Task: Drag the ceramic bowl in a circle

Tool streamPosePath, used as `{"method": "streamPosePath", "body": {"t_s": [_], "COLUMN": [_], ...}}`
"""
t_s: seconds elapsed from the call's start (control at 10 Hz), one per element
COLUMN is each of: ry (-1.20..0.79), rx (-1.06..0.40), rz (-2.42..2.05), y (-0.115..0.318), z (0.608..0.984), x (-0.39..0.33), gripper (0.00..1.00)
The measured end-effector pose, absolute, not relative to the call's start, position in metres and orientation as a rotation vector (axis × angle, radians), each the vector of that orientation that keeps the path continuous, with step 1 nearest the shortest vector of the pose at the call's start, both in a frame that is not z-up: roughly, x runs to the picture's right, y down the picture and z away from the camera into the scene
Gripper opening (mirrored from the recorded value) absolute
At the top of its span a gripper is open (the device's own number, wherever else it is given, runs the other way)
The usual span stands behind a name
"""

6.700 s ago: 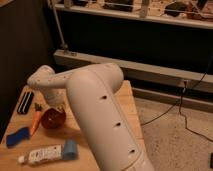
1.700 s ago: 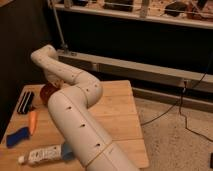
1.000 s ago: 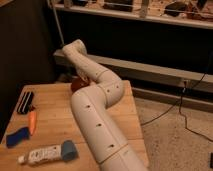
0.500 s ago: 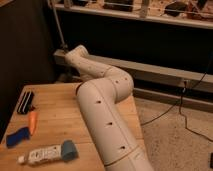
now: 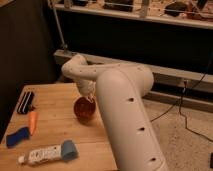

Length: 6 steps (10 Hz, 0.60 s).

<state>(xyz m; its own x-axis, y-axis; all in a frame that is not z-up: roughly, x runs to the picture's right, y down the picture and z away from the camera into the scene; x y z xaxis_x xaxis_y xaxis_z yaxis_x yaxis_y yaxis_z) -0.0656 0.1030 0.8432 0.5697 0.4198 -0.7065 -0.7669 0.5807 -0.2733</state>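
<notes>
Bowl (image 5: 84,109) sits mid-table (image 5: 55,125), right of the carrot (image 5: 32,121). Gripper (image 5: 90,98) meets its far rim, under the arm's wrist. We judge the drag underway: keep steady downward contact, sweep a smooth arc, stay clear of the table edge. Arm (image 5: 125,115) hides the table's right side.

Bench (image 5: 55,97) clutter, all left of the gripper (image 5: 91,98) at mid-bench
Black case (image 5: 25,102), carrot (image 5: 33,121), blue block (image 5: 18,136), white tube (image 5: 40,155) touching a blue cup (image 5: 69,149)
</notes>
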Motion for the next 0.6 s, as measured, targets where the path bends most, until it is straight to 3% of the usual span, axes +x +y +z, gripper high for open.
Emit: {"method": "streamPosePath", "body": {"t_s": [0.3, 0.6], "ry": [0.579, 0.438], "rx": [-0.692, -0.768], "rz": [0.700, 0.603], "y": [0.140, 0.157], "z": [0.836, 0.837], "x": [-0.106, -0.194], "gripper": [0.00, 0.00]}}
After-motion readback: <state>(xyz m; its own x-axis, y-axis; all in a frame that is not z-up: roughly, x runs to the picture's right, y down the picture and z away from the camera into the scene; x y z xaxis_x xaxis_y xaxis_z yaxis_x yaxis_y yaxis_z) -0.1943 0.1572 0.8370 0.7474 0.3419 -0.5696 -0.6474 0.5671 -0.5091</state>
